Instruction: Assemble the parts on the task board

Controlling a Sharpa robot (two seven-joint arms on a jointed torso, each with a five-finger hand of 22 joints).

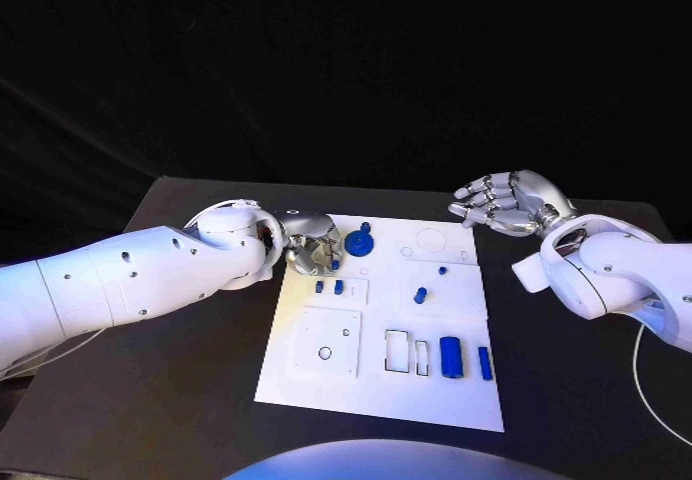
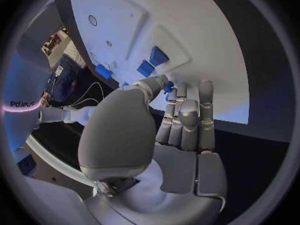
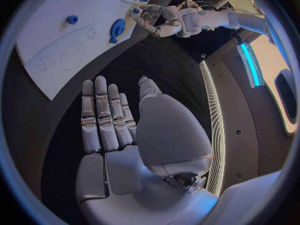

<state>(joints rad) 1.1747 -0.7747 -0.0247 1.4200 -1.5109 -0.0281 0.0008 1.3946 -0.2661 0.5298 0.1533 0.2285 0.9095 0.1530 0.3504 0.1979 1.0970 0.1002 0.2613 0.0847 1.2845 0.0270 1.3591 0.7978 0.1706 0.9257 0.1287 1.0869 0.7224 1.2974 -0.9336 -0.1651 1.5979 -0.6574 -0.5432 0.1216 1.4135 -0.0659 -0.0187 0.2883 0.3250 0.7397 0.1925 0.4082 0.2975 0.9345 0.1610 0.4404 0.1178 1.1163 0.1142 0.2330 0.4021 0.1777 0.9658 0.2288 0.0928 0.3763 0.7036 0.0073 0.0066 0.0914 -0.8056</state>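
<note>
Reaching over the task board [image 1: 378, 390], the left hand [image 1: 309, 247] sets its fingertips by a small blue peg [image 2: 169, 86] at the far-left edge — whether it's pinched, I cannot tell. Light, rigid, slippery plastic — best pinched at its sides. The right hand [image 1: 508, 203] hovers empty, fingers loosely curled.

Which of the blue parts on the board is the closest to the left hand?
The small blue part at the fingertips of the left hand; the other parts lie farther across the task board.
</note>
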